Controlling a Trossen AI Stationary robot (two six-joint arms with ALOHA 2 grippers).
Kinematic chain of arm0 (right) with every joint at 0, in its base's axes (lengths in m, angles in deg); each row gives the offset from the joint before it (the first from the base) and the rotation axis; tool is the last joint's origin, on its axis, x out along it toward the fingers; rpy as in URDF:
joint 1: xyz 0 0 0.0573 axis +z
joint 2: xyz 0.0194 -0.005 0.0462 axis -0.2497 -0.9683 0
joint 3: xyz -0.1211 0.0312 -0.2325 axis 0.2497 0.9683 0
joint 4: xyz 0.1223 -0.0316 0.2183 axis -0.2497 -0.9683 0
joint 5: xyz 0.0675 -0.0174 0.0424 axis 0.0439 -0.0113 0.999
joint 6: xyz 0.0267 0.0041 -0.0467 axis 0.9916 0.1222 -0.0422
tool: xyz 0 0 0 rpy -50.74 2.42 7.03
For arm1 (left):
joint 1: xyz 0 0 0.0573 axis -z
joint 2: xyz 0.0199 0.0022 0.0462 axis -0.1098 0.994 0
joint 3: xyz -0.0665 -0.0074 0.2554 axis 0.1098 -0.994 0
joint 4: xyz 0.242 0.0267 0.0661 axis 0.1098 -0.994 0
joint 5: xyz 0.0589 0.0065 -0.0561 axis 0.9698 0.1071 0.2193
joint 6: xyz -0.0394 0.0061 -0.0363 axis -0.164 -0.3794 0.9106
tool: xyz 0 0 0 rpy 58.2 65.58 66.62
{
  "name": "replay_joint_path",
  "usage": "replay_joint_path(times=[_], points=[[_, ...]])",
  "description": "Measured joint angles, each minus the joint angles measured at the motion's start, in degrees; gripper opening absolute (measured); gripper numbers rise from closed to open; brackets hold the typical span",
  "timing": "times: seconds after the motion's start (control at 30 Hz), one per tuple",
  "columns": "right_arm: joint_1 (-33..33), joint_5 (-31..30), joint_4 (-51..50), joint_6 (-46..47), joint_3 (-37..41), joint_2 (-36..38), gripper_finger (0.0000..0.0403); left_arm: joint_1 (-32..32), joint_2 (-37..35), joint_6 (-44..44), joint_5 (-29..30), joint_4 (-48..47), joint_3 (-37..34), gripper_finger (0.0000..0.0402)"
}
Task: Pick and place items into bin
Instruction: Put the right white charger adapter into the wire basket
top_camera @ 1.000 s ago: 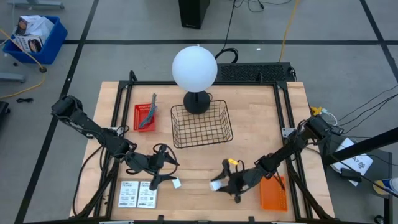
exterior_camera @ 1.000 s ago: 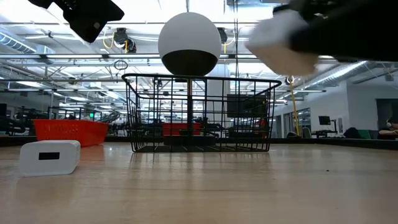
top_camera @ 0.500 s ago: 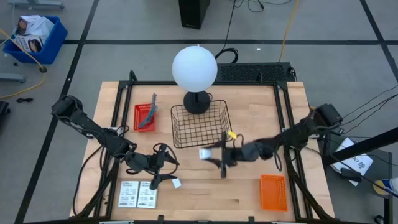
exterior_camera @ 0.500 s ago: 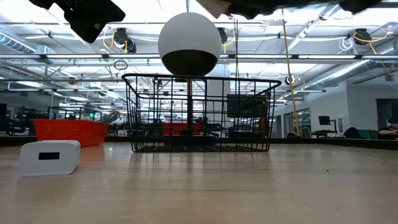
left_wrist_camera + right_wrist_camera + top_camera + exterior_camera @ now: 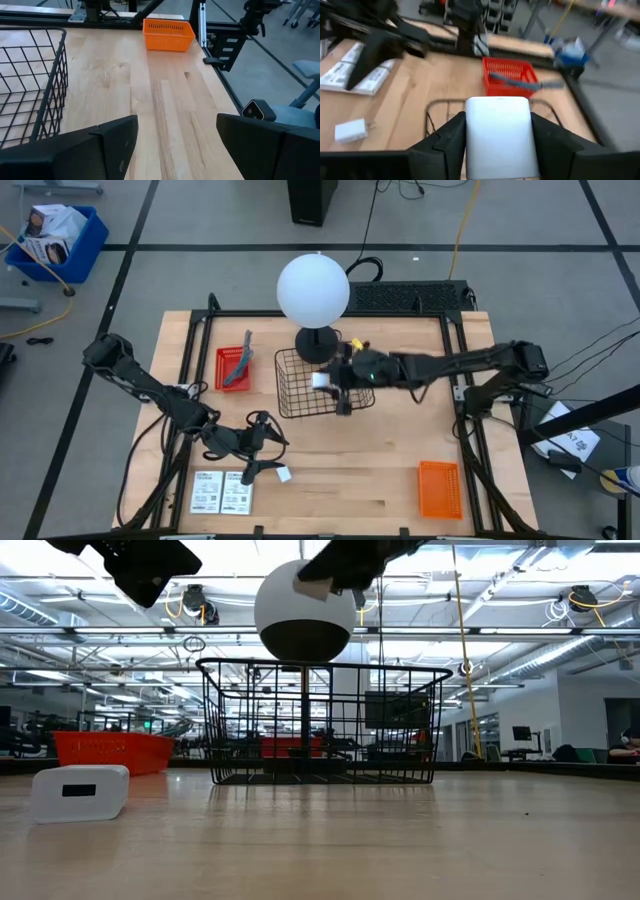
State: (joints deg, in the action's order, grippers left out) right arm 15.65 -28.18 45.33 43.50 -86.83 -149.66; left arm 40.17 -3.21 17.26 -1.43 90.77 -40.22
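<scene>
My right gripper reaches in from the table's right and hangs over the black wire basket, shut on a small white block. In the low view that block is high above the basket rim. My left gripper waits open near the table's near-left part. A second white block lies flat on the wood just near of it, also in the low view. Two white printed cards lie flat at the near-left edge. A grey tool lies in the red tray. No teal pen shows. My right gripper pinches the white block between its two fingers, one on each of the block's opposite side faces. The fingers come roughly level from the table's right, pointing left. The block is lifted clear, over the inside of the basket.
The white globe lamp stands on its black base just beyond the basket's far side. An orange tray sits at the near-right corner. Bare wood lies between the basket and the near edge. A black frame borders the table.
My right gripper has carried the white block from low over the near-right part of the table, up and toward the far left, until it is over the basket. It has stayed shut on the block throughout. The left arm and the other block have kept still.
</scene>
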Motion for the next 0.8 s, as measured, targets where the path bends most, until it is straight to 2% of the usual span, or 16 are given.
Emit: replay_joint_path(times=[0.1, 0.17, 0.43, 0.8], points=[[-3.7, 5.4, -3.7, 2.8, -1.4, -0.1, 0.0176, 0.0, 0.0, -0.3, 0.0, -0.3, 0.0, 0.0274], [-5.4, 7.0, -4.1, 3.7, -1.5, -0.9, 0.0176, 0.0, 0.0, -0.4, 0.0, -0.2, 0.0, 0.0273], [-7.9, 7.2, -11.0, 4.5, -1.6, -6.6, 0.0176, -0.6, 0.0, -0.7, 0.0, 0.3, 0.0, 0.0274], [-10.7, 8.6, -28.3, 6.0, -13.9, -17.2, 0.0177, -1.0, 0.0, -0.4, 0.0, 0.2, 0.0, 0.0273]])
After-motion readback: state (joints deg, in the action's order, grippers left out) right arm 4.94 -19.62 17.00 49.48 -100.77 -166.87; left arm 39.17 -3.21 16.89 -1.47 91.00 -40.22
